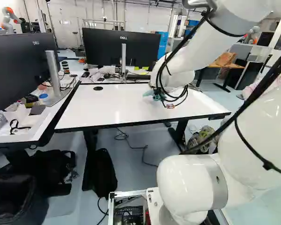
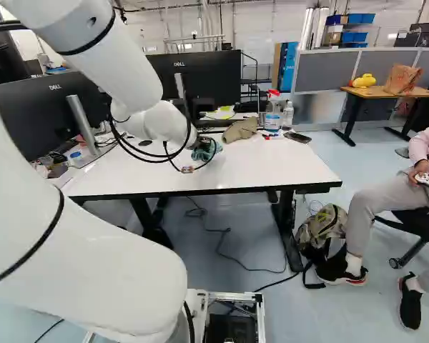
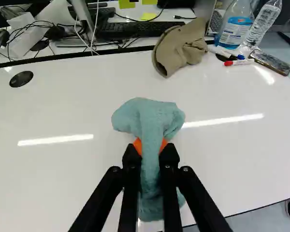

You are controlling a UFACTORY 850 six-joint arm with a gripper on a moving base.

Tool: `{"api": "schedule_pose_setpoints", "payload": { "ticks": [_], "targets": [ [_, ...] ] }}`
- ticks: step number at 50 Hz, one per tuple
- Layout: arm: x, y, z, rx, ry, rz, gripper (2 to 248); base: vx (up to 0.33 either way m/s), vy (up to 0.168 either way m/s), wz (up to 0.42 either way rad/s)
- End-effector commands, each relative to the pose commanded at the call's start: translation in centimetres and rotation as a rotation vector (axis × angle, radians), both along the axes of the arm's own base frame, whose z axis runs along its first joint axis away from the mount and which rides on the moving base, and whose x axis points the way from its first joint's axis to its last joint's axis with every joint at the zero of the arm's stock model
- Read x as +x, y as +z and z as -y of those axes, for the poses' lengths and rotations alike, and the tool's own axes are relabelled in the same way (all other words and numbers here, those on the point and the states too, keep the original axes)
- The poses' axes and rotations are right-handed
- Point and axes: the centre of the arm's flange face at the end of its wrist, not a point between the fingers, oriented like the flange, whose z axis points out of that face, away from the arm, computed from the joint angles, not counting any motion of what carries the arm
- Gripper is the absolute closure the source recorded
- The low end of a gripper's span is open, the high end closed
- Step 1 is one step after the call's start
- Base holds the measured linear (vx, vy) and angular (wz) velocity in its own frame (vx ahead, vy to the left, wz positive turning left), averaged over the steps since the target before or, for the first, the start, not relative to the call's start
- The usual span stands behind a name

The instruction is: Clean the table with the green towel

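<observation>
Right base view: fingers in a pinch on green towel, wide tabletop around, tan hat near far edge.

Towels before you: one
Caps you see: one
Bottles near you: two
Markers: two
Phones: one

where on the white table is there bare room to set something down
Two bare patches on the table: a broad one from the round black disc to the green towel, another from the towel to the phone. It's crowded at the far edge by the tan cloth, red marker and bottles, and where the end effector grips the towel.
</observation>
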Motion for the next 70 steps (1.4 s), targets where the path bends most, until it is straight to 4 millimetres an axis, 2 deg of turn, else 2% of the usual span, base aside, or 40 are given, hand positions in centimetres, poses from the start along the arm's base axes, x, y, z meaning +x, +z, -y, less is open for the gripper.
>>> {"api": "schedule_pose_setpoints", "payload": {
  "ticks": [14, 15, 19, 20, 24, 25, 30, 31, 35, 36, 40, 41, 70],
  "targets": [
    [0.0, 0.0, -0.02, 0.0, 0.0, 0.0, 200, 0.0, 0.0, 0.0],
    [0.0, 0.0, -0.02, 0.0, 0.0, 0.0, 184, 0.0, 0.0, 0.0],
    [0.0, 0.0, -0.02, 0.0, 0.0, 0.0, 184, 0.0, 0.0, 0.0],
    [0.0, 0.0, -0.02, 0.0, 0.0, 0.0, 151, 0.0, 0.0, 0.0],
    [0.0, 0.0, -0.02, 0.0, 0.0, 0.0, 151, 0.0, 0.0, 0.0],
    [0.0, 0.0, -0.02, 0.0, 0.0, 0.0, 116, 0.0, 0.0, 0.0],
    [0.0, 0.0, -0.02, 0.0, 0.0, 0.0, 116, 0.0, 0.0, 0.0],
    [0.0, 0.0, -0.02, 0.0, 0.0, 0.0, 80, 0.0, 0.0, 0.0],
    [0.0, 0.0, -0.02, 0.0, 0.0, 0.0, 80, 0.0, 0.0, 0.0],
    [0.0, 0.0, -0.02, 0.0, 0.0, 0.0, 44, 0.0, 0.0, 0.0],
    [0.0, 0.0, -0.02, 0.0, 0.0, 0.0, 44, 0.0, 0.0, 0.0],
    [0.0, 0.0, -0.02, 0.0, 0.0, 0.0, 6, 0.0, 0.0, 0.0],
    [0.0, 0.0, -0.02, 0.0, 0.0, 0.0, 3, 0.0, 0.0, 0.0]
  ]
}}
